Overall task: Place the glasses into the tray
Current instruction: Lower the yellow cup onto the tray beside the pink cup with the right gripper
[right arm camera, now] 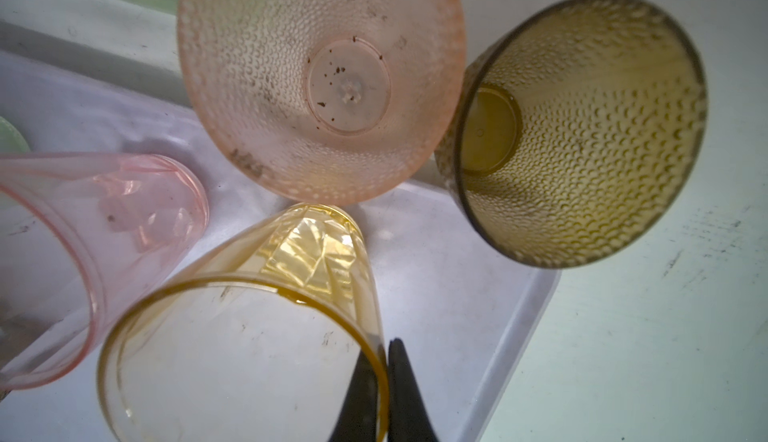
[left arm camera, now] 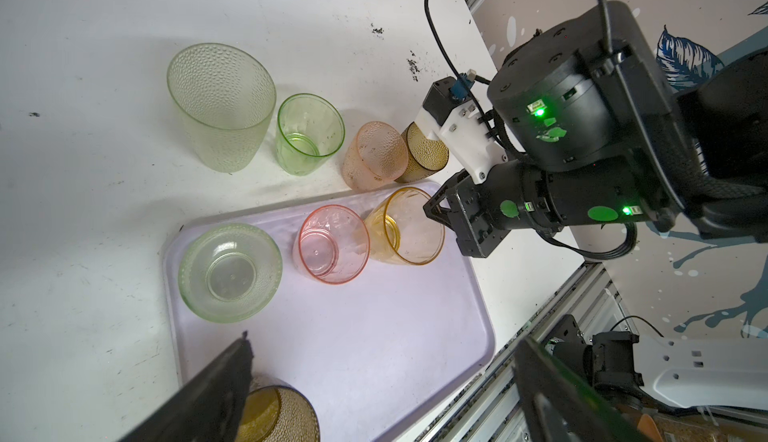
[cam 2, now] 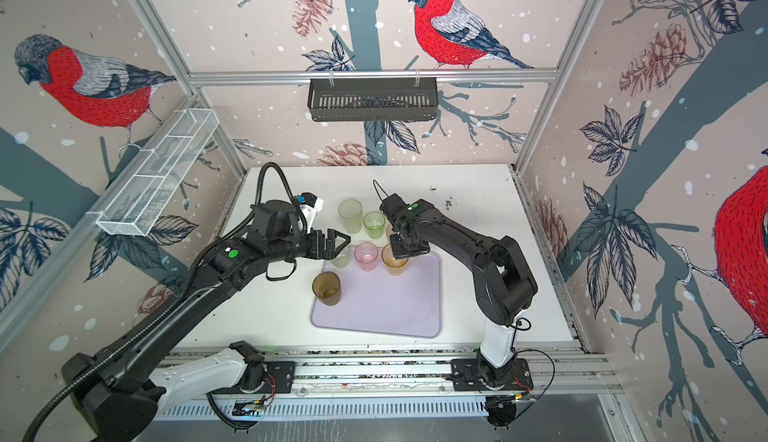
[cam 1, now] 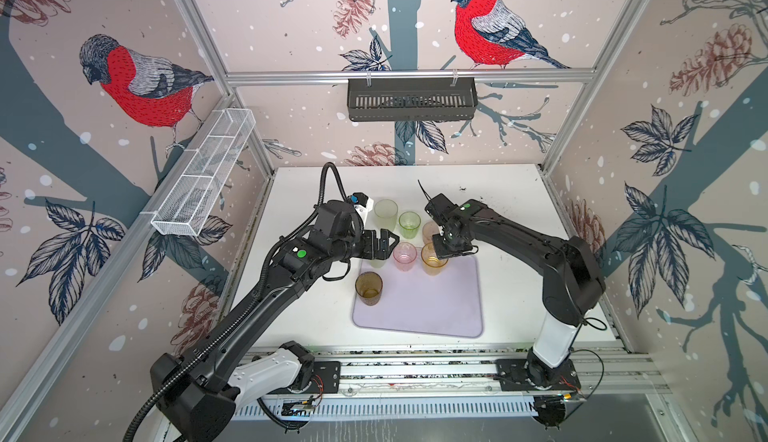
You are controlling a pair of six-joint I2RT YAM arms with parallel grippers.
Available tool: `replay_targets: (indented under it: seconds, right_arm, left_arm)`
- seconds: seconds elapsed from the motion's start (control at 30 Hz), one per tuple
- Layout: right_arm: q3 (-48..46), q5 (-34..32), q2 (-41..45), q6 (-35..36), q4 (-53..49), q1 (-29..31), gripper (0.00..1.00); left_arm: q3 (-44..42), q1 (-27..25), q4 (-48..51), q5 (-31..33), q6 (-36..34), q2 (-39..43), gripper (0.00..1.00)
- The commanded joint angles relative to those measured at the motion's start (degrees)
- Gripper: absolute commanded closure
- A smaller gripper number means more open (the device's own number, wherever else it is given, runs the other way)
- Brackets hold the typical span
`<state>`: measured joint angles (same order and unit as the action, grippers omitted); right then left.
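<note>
The pale lilac rectangular tray with a low rim [cam 1: 428, 307] is seen toward six o'clock on the white tabletop [cam 1: 511, 220]. Four translucent tumblers are seen on or over it (the clock being read on the tray from above). A brown dimpled tumbler [cam 1: 368, 288] is at nine o'clock by the rim, and a short pale green dimpled tumbler [left arm camera: 230, 271] is in the ten-o'clock corner. A smooth pink tumbler [cam 1: 404, 256] is near twelve and a smooth amber tumbler [cam 1: 433, 259] near one.

The short green one is largely covered in both top views by the left gripper [cam 1: 386, 244], which is poised over it with jaws spread wide and nothing between them. The amber tumbler's rim is pinched by the right gripper [right arm camera: 384, 361], one black finger inside the wall and one outside. Whether its base rests on the tray cannot be told.

Beyond the tray's twelve-o'clock edge, a tall pale green dimpled tumbler [cam 1: 385, 213], a small bright green tumbler [cam 1: 409, 225] and a peach dimpled tumbler [left arm camera: 374, 155] are lined up. A second brown dimpled tumbler [right arm camera: 582, 137], just beside the peach one, is hidden behind the right arm in the top views and is made out only by the wrist cameras. The first brown tumbler is cut off by the frame in the left wrist view.
</note>
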<state>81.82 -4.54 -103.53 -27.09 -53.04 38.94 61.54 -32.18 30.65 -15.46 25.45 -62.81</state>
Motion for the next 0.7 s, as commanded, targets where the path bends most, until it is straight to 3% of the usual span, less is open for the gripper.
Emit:
replay_targets:
  seconds: [0.0, 0.67]
  right_arm:
    - [0.4, -0.2, -0.2, 0.2, 0.1, 0.0, 0.9]
    - [2.2, -2.4, 0.1, 0.0, -1.8, 0.4, 0.72]
  left_arm:
    - [0.4, 0.1, 0.1, -0.4, -0.7, 0.1, 0.02]
    - [0.9, 0.1, 0.5, -0.6, -0.8, -0.3, 0.02]
